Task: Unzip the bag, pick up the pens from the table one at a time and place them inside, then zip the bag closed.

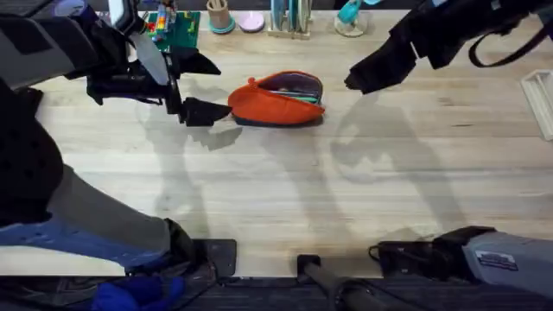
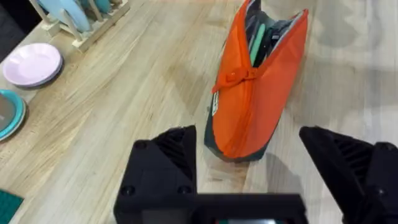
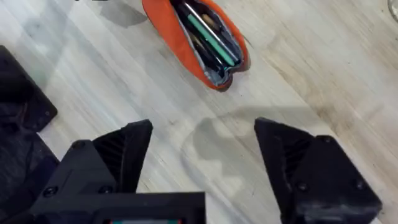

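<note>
— on the table point(image 1: 285, 190), toward the far middle, i'm seeing the bag point(image 1: 278, 101) lying with its zipper partly undone, and a green pen point(image 3: 210, 36) is showing inside.
— and your claws?
— my left gripper point(image 2: 255, 155) is hovering spread apart just beside the bag's closed end. my right gripper point(image 3: 202, 155) is hanging released too, clear of the bag.

Pale plank tabletop point(image 1: 285, 181) — soft shadows, clutter along far edge.
</note>
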Controlling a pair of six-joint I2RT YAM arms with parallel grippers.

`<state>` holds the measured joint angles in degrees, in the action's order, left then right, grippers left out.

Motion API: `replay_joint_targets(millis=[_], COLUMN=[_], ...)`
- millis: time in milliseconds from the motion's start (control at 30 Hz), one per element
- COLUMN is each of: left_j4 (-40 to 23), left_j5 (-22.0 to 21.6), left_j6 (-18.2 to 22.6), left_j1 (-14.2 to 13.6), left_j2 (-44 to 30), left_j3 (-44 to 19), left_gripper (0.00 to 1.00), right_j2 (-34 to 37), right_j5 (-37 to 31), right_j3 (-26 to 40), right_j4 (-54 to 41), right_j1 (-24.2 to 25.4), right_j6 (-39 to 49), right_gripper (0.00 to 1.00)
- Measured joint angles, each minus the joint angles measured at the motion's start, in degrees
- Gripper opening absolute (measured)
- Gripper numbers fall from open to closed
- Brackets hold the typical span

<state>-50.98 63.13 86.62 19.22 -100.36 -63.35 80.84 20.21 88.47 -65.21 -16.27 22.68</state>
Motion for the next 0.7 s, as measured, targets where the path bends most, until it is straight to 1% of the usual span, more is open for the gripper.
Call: replay_joint_targets(millis=[167,367,633,700], left_j4=[0.02,0.02,0.0,0.0], left_j5=[-0.13,-0.15,-0.15,-0.15], left_j6=[0.01,-0.01,-0.01,-0.01], left_j1=[0.0,0.0,0.0,0.0], left_j2=[0.0,0.0,0.0,0.01], left_j3=[0.0,0.0,0.0,0.0], left_gripper=[0.992,0.993,0.993,0.993], right_j2=[-0.01,0.01,-0.01,0.0], right_j5=[0.19,0.22,0.08,-1.36], right_j3=[0.0,0.0,0.0,0.0], right_j4=[-0.11,1.36,8.78,10.28], right_j1=[0.0,0.0,-0.22,-1.09], right_j6=[-0.52,-3.38,-10.16,-11.78], right_gripper=[0.996,0.996,0.996,0.996])
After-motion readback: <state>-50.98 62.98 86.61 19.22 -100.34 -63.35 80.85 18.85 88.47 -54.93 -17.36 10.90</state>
